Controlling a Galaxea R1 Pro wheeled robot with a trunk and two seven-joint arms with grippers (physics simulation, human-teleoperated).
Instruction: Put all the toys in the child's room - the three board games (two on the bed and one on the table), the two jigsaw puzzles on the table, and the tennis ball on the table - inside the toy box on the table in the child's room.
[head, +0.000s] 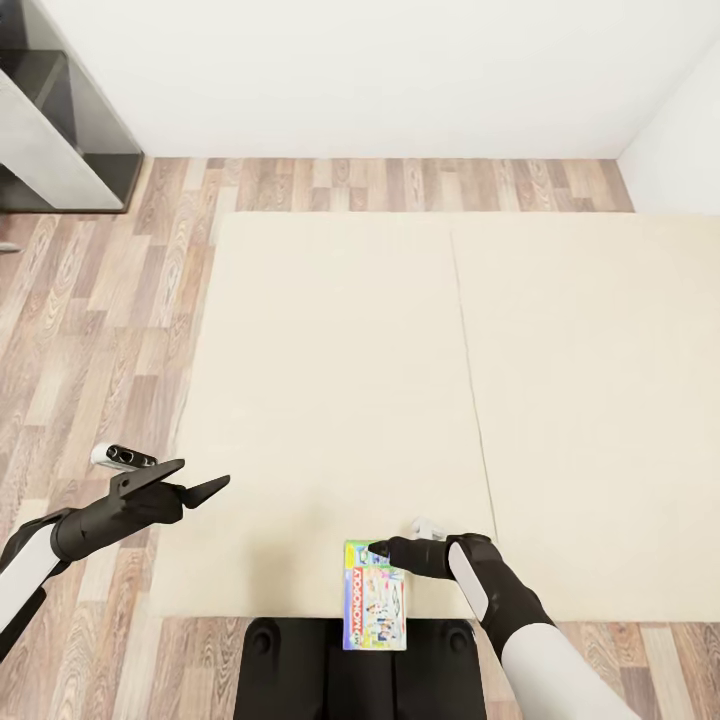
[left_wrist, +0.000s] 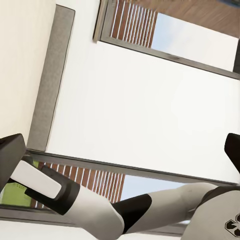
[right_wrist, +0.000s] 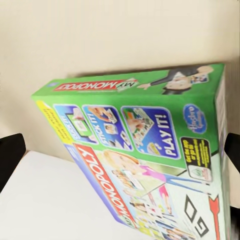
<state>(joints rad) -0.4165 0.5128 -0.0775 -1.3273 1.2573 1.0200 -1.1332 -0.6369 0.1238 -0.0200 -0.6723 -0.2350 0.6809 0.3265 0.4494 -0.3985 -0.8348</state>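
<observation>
The Monopoly box (head: 375, 595) overhangs the bed's (head: 330, 380) near edge, partly hiding the right gripper (head: 381, 548); its grip is unclear. The left gripper (head: 195, 482) gapes empty.

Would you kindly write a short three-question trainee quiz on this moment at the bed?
1. True or false: the Monopoly box lies at the near edge of the bed.
2. Which gripper is at the box? A) left B) right
3. Fill in: the floor around the bed looks like ____.

Key: 1 true. 2 B. 3 wood planks.
</observation>
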